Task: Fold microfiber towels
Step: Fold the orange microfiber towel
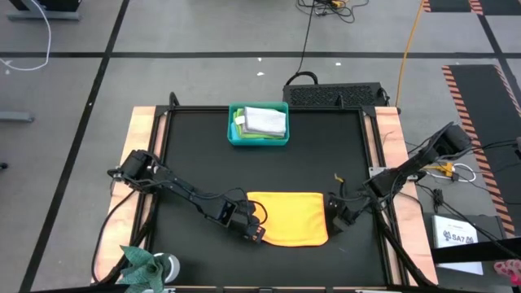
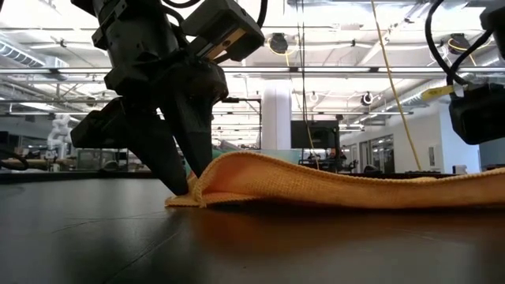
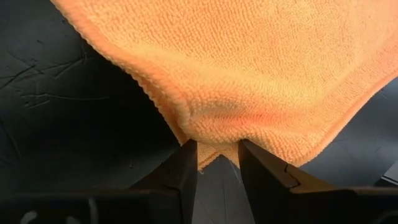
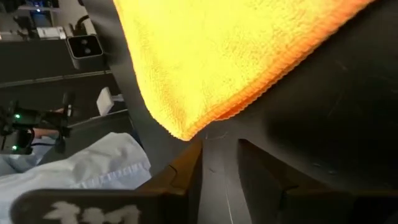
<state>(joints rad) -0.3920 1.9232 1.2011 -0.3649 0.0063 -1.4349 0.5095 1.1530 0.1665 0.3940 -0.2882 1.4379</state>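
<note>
An orange-yellow microfiber towel (image 1: 286, 218) lies folded on the black table near its front edge. My left gripper (image 1: 257, 233) stands at the towel's near left corner, shut on it (image 3: 217, 140). My right gripper (image 1: 335, 218) is at the towel's right edge, open. The towel's corner (image 4: 186, 127) lies just ahead of its fingertips, and bare table shows between them (image 4: 217, 155). In the low view the towel (image 2: 339, 183) lies flat on the table except at its left end, beside the left gripper's fingers (image 2: 185, 170), where it humps up. My left gripper pinches the towel's near left corner (image 3: 216, 148) between its two fingers, which slant steeply down from the table's left side. The corner reaches only between the fingertips. Beside them the cloth humps up slack (image 2: 225, 166); the rest of the towel stays on the table.
A teal plastic bin (image 1: 234, 134) at the table's far middle holds folded cloths, a light grey one (image 1: 264, 120) on top. A leafy green thing (image 1: 142, 264) stands at the near left corner. Bare black table lies between the bin and the towel.
</note>
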